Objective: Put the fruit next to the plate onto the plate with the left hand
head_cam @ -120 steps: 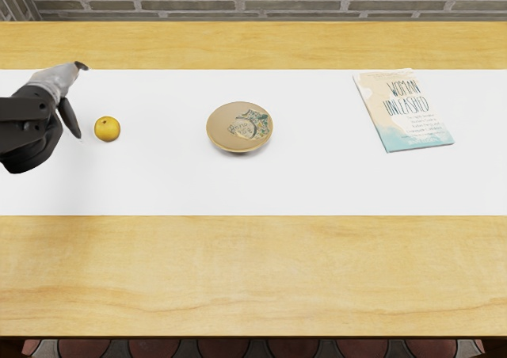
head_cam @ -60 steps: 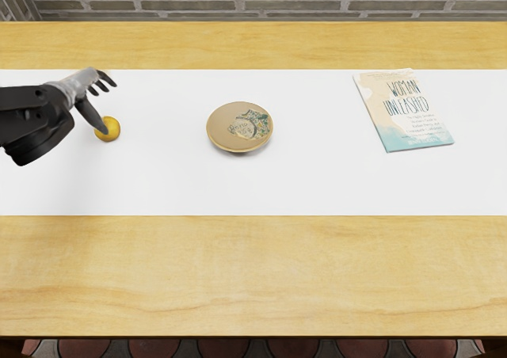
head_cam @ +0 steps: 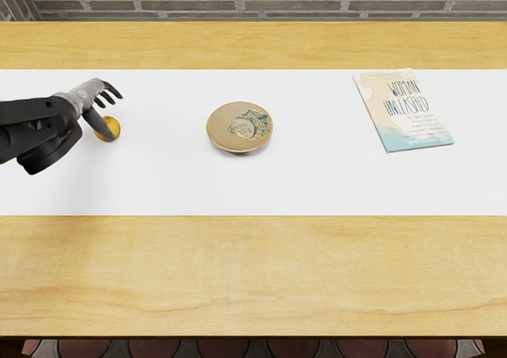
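Left hand [head_cam: 85, 104] reaches in from the left edge of the frame, its fingers [head_cam: 109, 94] spread and apart, not closed on anything. One dark digit hangs down across the left side of the fruit [head_cam: 112, 128], so hand and fruit overlap in this view; whether they actually touch cannot be told.

That small round yellow fruit sits on the white strip [head_cam: 253, 176] that runs across the counter [head_cam: 253, 279], in the left part of the frame, just to the lower right of the hand. Being round, it has no long axis to line up with, so any approach angle should serve.

To the right of the fruit, well apart from it and near the middle of the frame, lies the plate [head_cam: 221, 128], with nothing on it. A book [head_cam: 404, 108] rests at the upper right, far from the action.

No right arm shows. The fruit looks ready to be enclosed, then carried rightward to the plate.
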You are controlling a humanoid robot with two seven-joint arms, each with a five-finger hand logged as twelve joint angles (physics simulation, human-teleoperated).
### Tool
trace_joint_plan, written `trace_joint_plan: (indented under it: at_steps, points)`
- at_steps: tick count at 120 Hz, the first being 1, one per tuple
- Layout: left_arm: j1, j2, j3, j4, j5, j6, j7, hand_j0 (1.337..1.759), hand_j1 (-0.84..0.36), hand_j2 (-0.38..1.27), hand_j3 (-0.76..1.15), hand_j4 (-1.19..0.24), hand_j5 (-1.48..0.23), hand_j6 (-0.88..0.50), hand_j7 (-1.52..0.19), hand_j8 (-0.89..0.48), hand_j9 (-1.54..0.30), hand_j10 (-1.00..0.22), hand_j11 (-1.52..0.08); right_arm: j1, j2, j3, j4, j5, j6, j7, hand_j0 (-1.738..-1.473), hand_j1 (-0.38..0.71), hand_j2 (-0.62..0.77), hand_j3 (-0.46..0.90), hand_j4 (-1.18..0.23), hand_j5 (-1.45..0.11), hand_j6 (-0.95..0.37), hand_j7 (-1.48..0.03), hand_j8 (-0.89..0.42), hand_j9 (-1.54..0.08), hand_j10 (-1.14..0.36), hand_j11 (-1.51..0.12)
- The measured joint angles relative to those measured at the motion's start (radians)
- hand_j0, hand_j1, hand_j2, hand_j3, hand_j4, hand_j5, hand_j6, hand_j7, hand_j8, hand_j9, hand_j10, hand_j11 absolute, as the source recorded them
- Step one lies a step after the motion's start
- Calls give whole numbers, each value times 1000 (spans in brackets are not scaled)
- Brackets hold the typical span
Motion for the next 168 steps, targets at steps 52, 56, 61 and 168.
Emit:
trace_joint_plan:
  at_steps: [52,56,61,168]
  points:
    - [36,-34,2,25,1,0,-10,1658,-216,97,0,-474,-612,-475,-612,-439,-614,-476,-614,0,0,0,0,0,0,0,-1658,-329,-4,0,-16,-22,-16,-22,-16,-22,-16,-22]
    - [37,-34,2,25,1,0,-10,1658,-227,99,0,-485,-624,-485,-624,-451,-625,-484,-626,0,0,0,0,0,0,0,-1658,-329,-4,0,-16,-22,-16,-22,-16,-22,-16,-22]
    - [37,-34,2,25,1,0,-10,1658,-239,101,0,-495,-636,-496,-636,-464,-638,-497,-639,0,0,0,0,0,0,0,-1658,-329,-4,0,-16,-22,-16,-22,-16,-22,-16,-22]
    - [-41,-40,-55,-35,-13,-160,3,1652,-299,243,18,-729,-964,-567,-966,-388,-973,-521,-979,0,0,0,0,0,0,0,-1658,-329,-3,0,-16,-22,-16,-22,-16,-22,-16,-22]
